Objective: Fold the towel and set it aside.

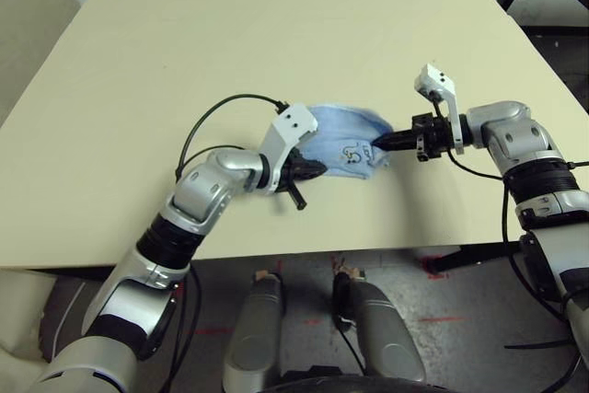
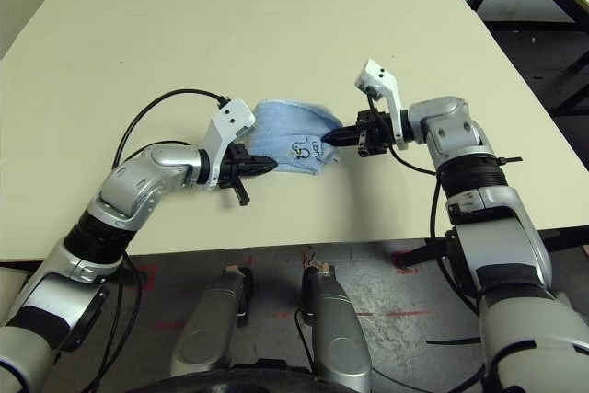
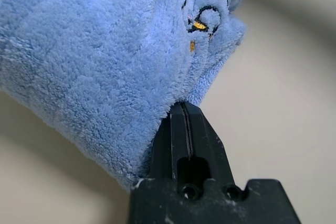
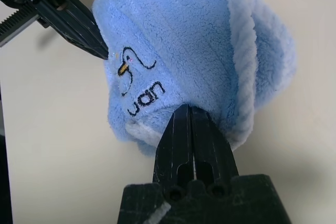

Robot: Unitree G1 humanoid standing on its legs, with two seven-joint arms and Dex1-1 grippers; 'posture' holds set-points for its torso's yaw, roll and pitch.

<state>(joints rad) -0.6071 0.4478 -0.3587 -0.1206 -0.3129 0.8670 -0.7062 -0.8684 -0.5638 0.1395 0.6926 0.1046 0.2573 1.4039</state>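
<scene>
So starting on your left: your left gripper is clamped tight on the left end of the towel, fingers pinched together with the terry bunched over them. You can see it best from the left wrist, where the cloth drapes right over the closed tips. It's angled down and in toward the middle, which makes sense if you want that end pinned low near the table.

The towel itself sits between the two arms, not far from the table's front edge and roughly centred along it. It's already doubled up into a small light-blue bundle, with the white edging curling round one side and the little embroidered motif facing the front edge. Looks like it's hanging between the two pinches and sagging to the tabletop, though I can't tell how much of it is actually resting.

On your right, the right gripper comes in sideways and is also squeezed shut on the towel's right end. Holding both ends like that keeps the fold from springing open, I reckon. Setting it aside isn't done yet.
</scene>
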